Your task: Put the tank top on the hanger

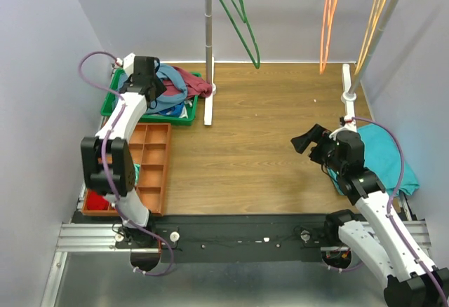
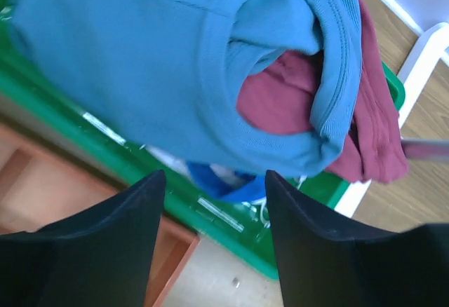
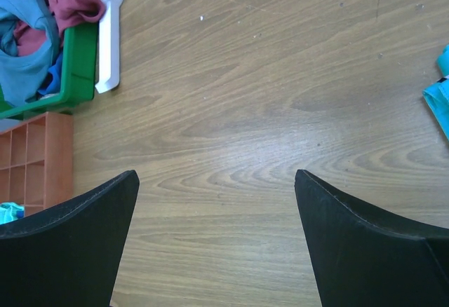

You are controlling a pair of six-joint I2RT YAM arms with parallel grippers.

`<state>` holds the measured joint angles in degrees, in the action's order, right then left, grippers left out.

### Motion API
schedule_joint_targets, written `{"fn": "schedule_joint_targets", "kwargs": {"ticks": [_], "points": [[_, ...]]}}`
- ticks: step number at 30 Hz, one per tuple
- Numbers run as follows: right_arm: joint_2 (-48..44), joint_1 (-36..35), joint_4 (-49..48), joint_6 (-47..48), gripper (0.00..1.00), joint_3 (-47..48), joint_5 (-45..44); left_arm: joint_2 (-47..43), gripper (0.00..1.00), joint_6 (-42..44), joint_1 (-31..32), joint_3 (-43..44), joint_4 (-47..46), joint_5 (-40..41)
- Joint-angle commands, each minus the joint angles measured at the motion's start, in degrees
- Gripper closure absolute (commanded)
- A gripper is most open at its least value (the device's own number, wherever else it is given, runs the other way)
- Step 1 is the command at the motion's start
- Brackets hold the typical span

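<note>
Reach for tank top: our left gripper hovers open over the green bin.
Both sets of jaws are spread and empty. The tank top lies crumpled in the bin over a maroon garment, so we judge the left arm is poised to pinch it. Our right gripper hangs over the wooden tabletop, likely free to help. Only the top view shows the dark-green hanger hanging well apart from the bin. The left wrist view shows the top's hemmed opening.
</note>
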<state>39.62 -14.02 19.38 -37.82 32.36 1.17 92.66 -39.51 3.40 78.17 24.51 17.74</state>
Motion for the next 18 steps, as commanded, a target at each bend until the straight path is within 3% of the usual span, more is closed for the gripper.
{"fn": "schedule_joint_targets", "kwargs": {"ticks": [1, 6, 18], "points": [[-1.65, 0.13, -0.65, 1.09, 0.00, -0.98, 1.47, 9.72, 0.39, 3.29, -0.59, 10.84, 0.53, -4.11], [-1.74, 0.22, -1.27, 1.17, 0.00, -1.33, 2.43, 15.17, 0.45, 3.47, -0.67, 14.72, 2.38, 0.08], [-0.33, 0.22, -2.15, 1.96, 0.00, -1.42, 3.31, 20.54, 0.49, 1.37, -0.76, 16.22, 5.02, 6.70]]}}
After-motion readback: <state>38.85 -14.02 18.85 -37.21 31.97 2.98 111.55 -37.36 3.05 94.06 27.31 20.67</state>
